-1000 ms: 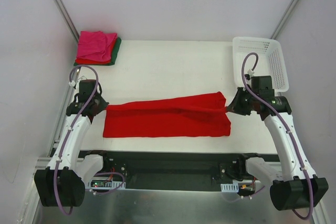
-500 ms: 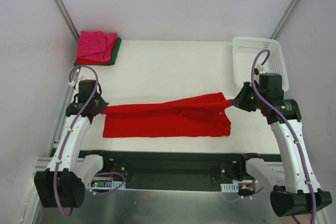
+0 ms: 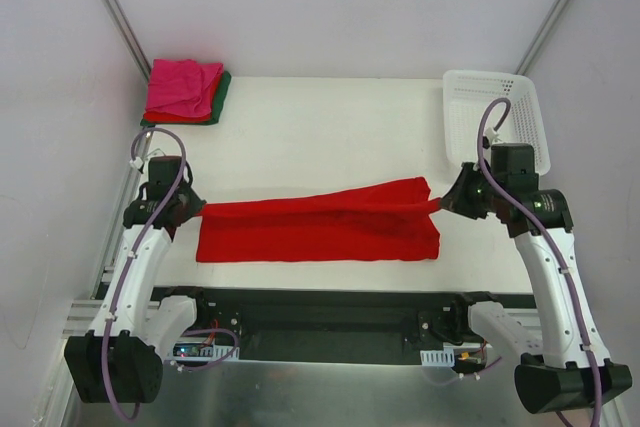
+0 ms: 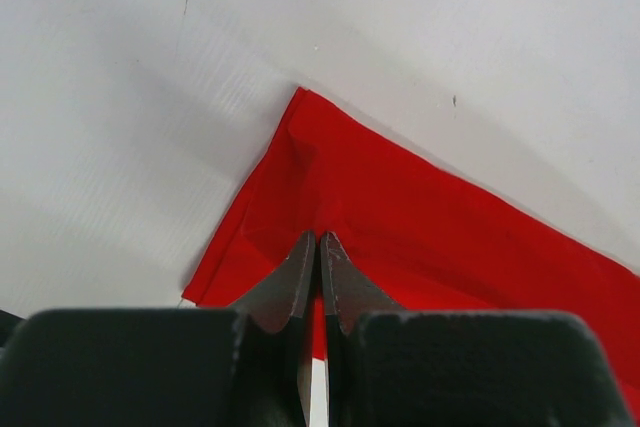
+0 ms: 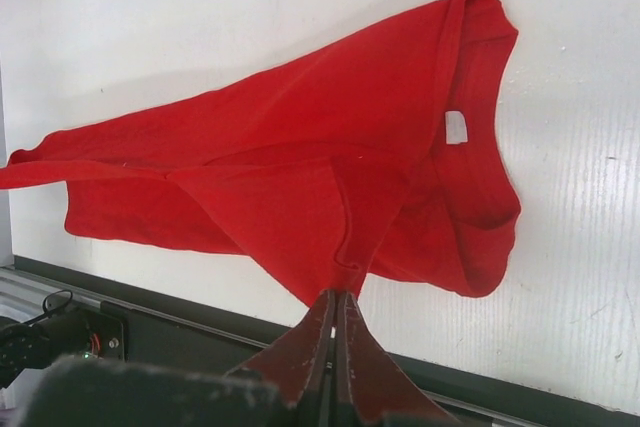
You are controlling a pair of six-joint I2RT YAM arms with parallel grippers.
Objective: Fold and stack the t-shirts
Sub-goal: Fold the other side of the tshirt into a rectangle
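Pinching opposite ends of the red t-shirt (image 3: 320,232), the left gripper (image 3: 198,209) and right gripper (image 3: 440,204) are both clamped on cloth — its upper layer stretches taut between them near the front edge of the table (image 3: 320,132), well apart from the folded stack (image 3: 185,92) in the far-left corner

No text, brand, number or sign can be read anywhere; the small white tag (image 5: 456,127) inside the neck of the red t-shirt (image 5: 300,177) is too small to show any legible print
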